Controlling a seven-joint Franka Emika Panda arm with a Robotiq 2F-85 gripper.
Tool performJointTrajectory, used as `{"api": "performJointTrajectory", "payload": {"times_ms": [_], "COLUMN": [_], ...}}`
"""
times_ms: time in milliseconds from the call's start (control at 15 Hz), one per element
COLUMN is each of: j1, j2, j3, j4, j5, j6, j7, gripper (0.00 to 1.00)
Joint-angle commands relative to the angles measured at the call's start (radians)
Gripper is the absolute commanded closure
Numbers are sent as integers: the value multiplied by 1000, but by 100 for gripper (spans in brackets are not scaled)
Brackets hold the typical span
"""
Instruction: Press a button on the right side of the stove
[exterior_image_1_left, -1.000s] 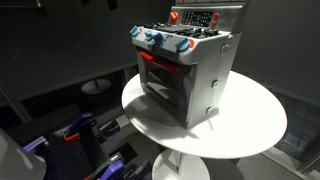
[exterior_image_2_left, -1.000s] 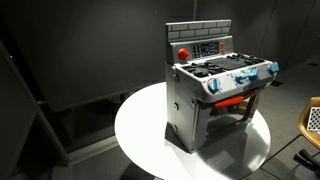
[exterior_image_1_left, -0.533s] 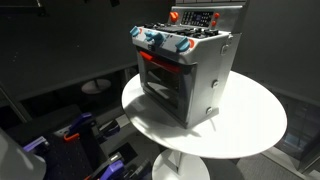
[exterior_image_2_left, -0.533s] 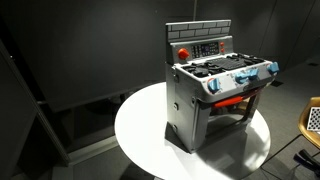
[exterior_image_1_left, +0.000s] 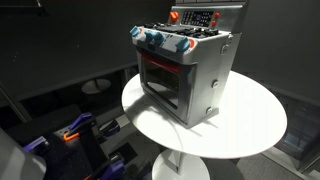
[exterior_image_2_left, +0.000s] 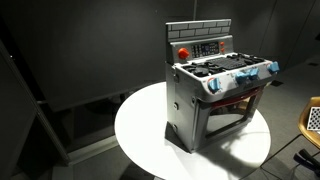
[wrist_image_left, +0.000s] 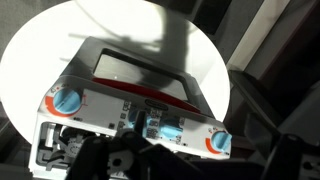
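Directly above the stove (wrist_image_left: 140, 85), the gripper (wrist_image_left: 128, 160) registers only as dark shapes at the bottom edge of the wrist view. Whether its jaws are parted cannot be told, and no held item is visible. In both exterior views the stove (exterior_image_1_left: 185, 70) (exterior_image_2_left: 215, 90) stands upright near the middle of a round white surface (exterior_image_1_left: 250, 125), with blue-and-red knobs (exterior_image_1_left: 150, 38) along its front. The room is dark-walled and dim.

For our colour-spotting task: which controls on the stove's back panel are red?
The large round button at one end of the back panel, and the two smaller buttons at the other end, beyond the keypad.
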Motion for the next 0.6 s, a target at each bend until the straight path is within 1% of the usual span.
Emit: {"api": "performJointTrajectory", "payload": {"times_ms": [0, 533], "j1": [-15, -66], "j2": [83, 214], "j3": [1, 8], "j4": [81, 181], "j5": [14, -2], "j6": [9, 107], "j7": [15, 56], "gripper": [0, 0]}}
